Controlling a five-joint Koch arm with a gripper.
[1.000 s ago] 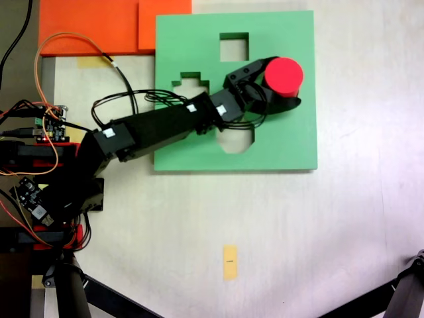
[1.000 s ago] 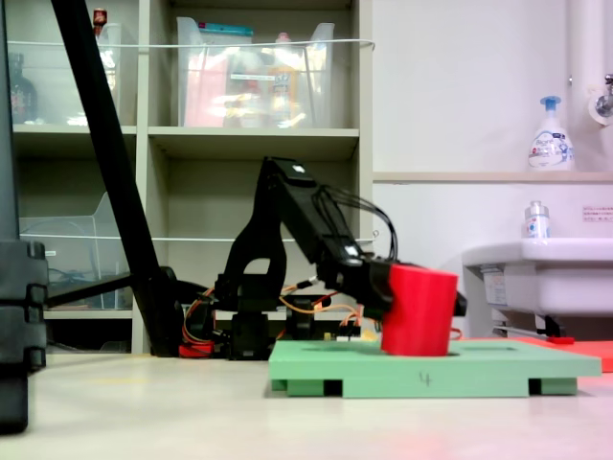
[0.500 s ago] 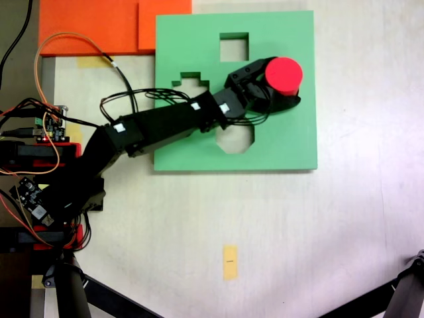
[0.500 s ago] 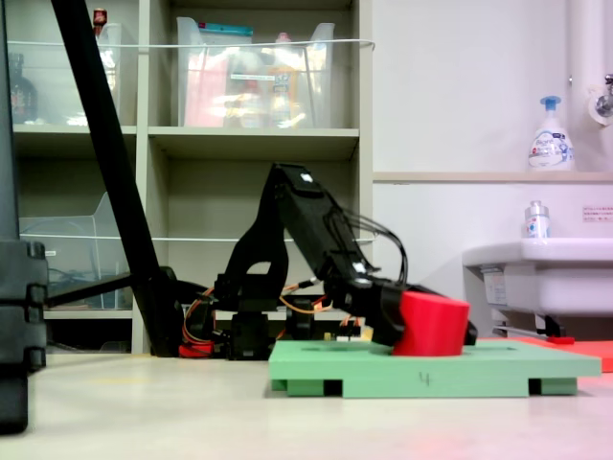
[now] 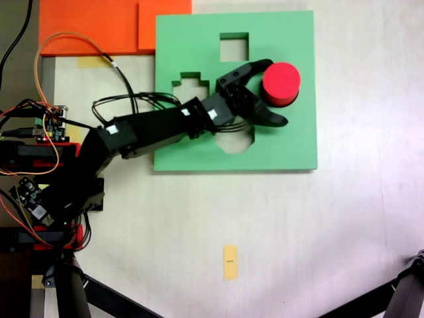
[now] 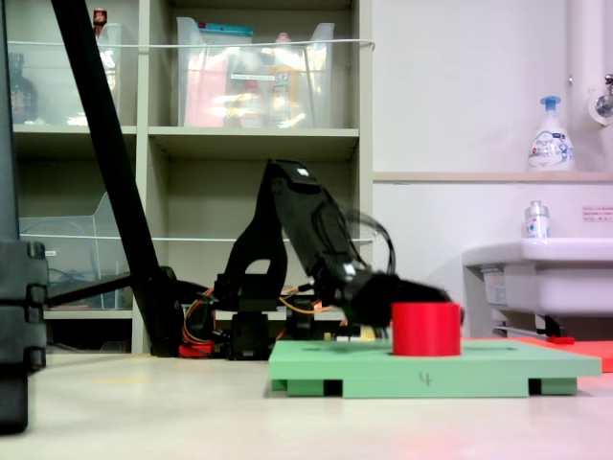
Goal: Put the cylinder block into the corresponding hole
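On the green board (image 5: 285,142), at its 3 o'clock side, the cylinder block (image 5: 281,84) sits upright, sunk into the corresponding hole; the gripper (image 5: 270,92) stands spread apart beside it, empty.

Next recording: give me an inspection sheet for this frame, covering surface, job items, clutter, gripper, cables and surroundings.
Surface: pale tabletop, orange mat at the first exterior view's top left.
Job's things: red cylinder upright, sunk partway into the green board; round hole hidden beneath it.
Clutter: yellow tape strip.
Gripper: gripper open, jaws spread, clear of the cylinder.
Cables: orange and black wires by the arm's base.
Surroundings: shelves with bins, sink, soap bottle.
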